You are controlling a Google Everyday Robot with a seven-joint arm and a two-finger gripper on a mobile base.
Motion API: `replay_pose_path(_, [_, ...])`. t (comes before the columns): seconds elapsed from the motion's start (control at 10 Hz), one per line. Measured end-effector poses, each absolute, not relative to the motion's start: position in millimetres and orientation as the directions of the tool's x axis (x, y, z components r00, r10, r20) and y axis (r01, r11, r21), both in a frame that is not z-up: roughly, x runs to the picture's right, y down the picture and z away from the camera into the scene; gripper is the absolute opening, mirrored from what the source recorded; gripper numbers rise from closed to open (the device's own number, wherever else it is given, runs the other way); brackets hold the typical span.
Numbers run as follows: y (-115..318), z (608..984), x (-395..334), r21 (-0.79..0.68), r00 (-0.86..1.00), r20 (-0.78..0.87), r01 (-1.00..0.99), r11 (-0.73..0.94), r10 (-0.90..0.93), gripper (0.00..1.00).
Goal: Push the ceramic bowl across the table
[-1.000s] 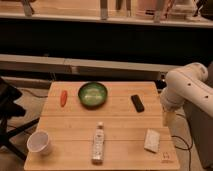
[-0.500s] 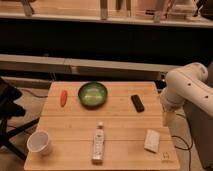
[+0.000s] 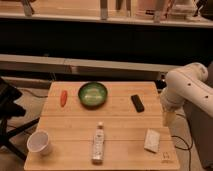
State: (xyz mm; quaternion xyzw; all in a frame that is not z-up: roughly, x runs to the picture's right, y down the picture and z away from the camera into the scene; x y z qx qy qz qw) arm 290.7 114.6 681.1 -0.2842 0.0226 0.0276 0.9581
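Bowl: ceramic bowl [image 3: 93, 94], round with no long axis, mouth up, at 12 o'clock on the table [image 3: 120, 125].
Around it: red object [image 3: 63, 98] at 9 o'clock, black bar [image 3: 137, 103] at 3, bottle [image 3: 98, 143] at 6.
Gripper: gripper [image 3: 169, 117] at the table's 3 o'clock edge; its grip cannot be told.

A bulky white arm [image 3: 186, 87] with smooth, rounded casings is seen; its pale gripper [image 3: 169, 118] is held at the right edge of the table [image 3: 125, 125].

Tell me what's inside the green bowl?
Nothing shows inside the round glossy green ceramic bowl, only its paler green bottom. The light wooden slatted table directly under it is covered. The robot's gripper hangs by the table's right edge.
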Motion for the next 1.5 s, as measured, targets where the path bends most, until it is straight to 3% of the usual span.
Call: replay_pose_path(1.5, [74, 701, 219, -0.474, 0.996, -0.027, 0.062, 0.878, -0.085, 0.80])
